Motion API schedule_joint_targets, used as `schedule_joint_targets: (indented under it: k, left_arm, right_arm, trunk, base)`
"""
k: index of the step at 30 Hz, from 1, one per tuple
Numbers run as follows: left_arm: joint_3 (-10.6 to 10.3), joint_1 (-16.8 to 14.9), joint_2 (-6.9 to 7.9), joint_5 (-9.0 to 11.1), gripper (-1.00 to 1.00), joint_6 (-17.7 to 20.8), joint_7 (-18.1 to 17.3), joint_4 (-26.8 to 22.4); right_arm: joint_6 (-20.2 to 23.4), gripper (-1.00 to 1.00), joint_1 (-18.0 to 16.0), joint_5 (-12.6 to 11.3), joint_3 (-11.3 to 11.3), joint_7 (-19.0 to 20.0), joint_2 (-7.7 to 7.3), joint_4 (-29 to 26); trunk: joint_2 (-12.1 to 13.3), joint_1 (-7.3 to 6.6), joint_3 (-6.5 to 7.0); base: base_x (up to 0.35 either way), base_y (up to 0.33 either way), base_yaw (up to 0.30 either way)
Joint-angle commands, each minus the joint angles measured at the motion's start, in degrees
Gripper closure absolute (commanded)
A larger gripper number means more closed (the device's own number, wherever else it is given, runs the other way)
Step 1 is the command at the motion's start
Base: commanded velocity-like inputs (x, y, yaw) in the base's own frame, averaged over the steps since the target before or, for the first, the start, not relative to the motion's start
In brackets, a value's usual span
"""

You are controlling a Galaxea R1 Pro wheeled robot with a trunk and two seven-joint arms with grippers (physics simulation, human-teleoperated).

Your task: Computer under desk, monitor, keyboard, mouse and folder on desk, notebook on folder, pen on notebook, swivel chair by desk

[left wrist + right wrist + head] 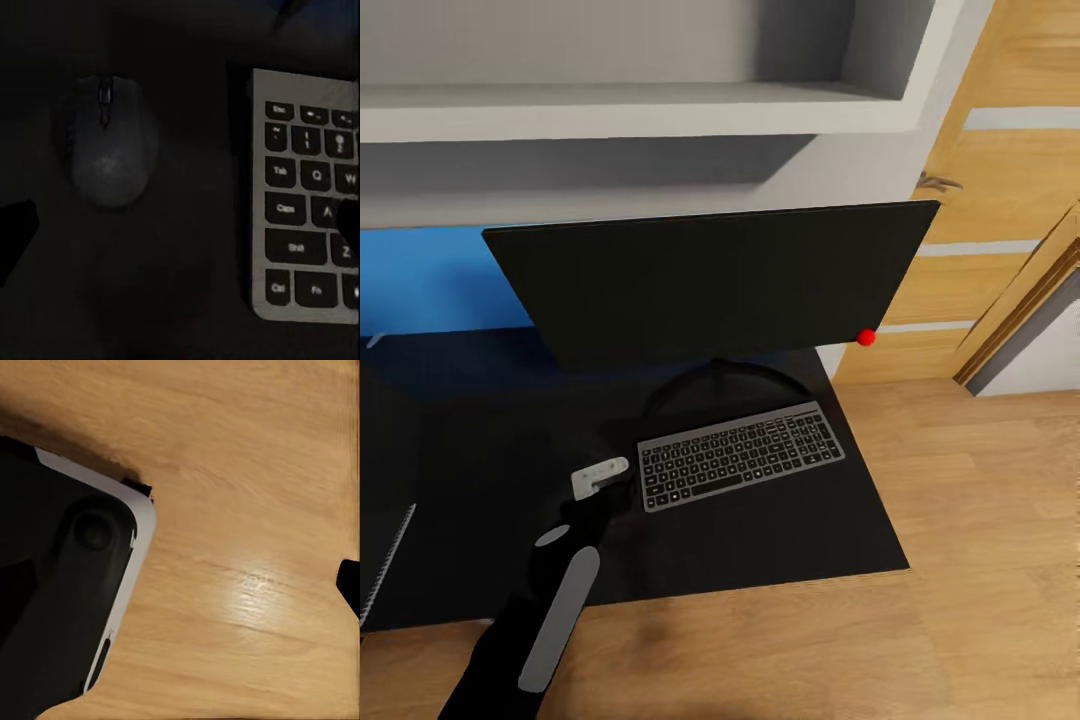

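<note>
Dark mouse (109,142) beside keyboard (304,195), under left tool (598,478)

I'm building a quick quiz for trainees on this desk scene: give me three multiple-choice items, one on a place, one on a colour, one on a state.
1. The mouse lies:
A. beside the keyboard
B. on the floor
C. on the shelf

2. The dot at the monitor corner is:
A. green
B. red
C. white

3. The monitor stands:
A. flat on its face
B. upright on the desk
C. on the floor

Key: 1 A, left wrist view shows mouse and keyboard edge side by side, apart; 2 B, plainly red; 3 B, its stand rests on the black top.
</note>
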Motion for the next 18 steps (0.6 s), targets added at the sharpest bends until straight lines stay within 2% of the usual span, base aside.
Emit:
schedule_joint_targets:
  k: [1, 2, 5, 8, 10, 11, 18]
  left_arm:
    - [0.0, 0.0, 0.02, 0.6, -1.00, 0.1, 0.6, -0.1]
    - [0.0, 0.3, 0.00, 0.6, -1.00, 0.1, 0.5, -0.1]
    - [0.0, 0.8, -0.01, 0.6, -1.00, 0.1, 0.5, -0.1]
    - [0.1, 0.7, 0.02, 0.6, -1.00, 0.7, 0.5, -0.1]
    - [0.7, 0.5, -0.01, 0.6, -1.00, 1.7, 0.5, -0.2]
    - [1.8, 0.2, -0.14, 0.7, -1.00, 2.9, 0.5, -0.2]
    - [4.4, -1.3, -0.26, 1.1, -1.00, 5.3, -0.3, -0.2]
  right_arm:
    - [0.4, -1.00, -0.6, 0.2, -0.4, 0.4, 0.09, -0.2]
    - [2.2, -1.00, -2.9, -0.9, -0.4, 0.1, 0.27, -0.4]
    - [3.7, -1.00, -4.6, -1.8, -0.4, 0.0, 0.56, -0.6]
    - [6.9, -1.00, -6.8, -2.4, -0.3, -0.1, 1.51, -1.7]
    - [8.4, -1.00, -7.6, -2.5, -0.3, -0.1, 2.07, -2.3]
    - [9.5, -1.00, -8.1, -2.6, -0.2, -0.1, 2.49, -3.1]
    - [11.2, -1.00, -8.8, -2.8, -0.1, 0.0, 3.09, -4.9]
  trunk:
    - [0.0, -0.01, 0.05]
    - [0.0, -0.01, 0.15]
    - [0.0, -0.01, 0.43]
    - [0.0, -0.01, 0.72]
    - [0.0, -0.01, 0.91]
    - [0.0, -0.01, 1.00]
    - [0.0, -0.01, 1.66]
  base:
    - [-0.191, -0.092, -0.111]
    - [-0.078, -0.038, -0.120]
    - [-0.051, -0.024, -0.123]
    - [-0.021, -0.010, -0.119]
    - [-0.012, -0.006, -0.099]
    - [-0.007, -0.003, -0.063]
    - [-0.003, -0.001, -0.047]
